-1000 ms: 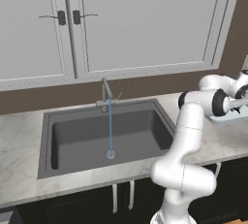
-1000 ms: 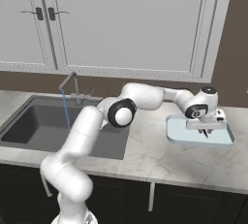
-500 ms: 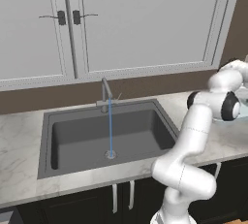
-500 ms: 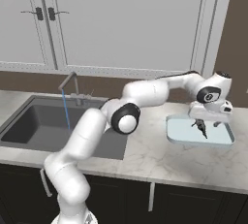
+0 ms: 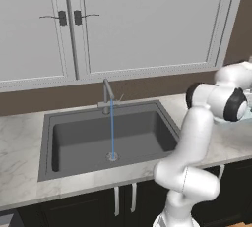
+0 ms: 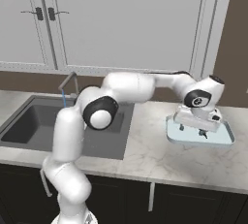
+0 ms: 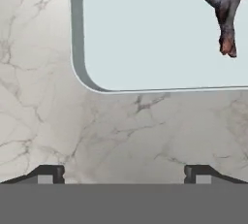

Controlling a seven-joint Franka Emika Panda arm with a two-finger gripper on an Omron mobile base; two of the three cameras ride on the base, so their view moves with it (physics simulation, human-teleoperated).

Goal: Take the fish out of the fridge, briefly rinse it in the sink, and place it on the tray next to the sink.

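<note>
The fish, grey with a reddish tail, lies on the pale blue tray near its middle, clear of my fingers. My gripper is open and holds nothing, and its tips hover over the marble just off the tray's corner. From the right base, my gripper hangs just above the tray, which sits on the counter to the right of the sink. A small dark shape there is probably the fish. The fridge is out of view.
Water runs in a thin blue stream from the faucet into the dark sink basin. Closed grey cabinet doors hang above the counter. Marble counter lies between sink and tray.
My gripper went from shut on the fish, low over the tray, to open. The fish dropped onto the tray, and the hand lifted and drew back a little.
</note>
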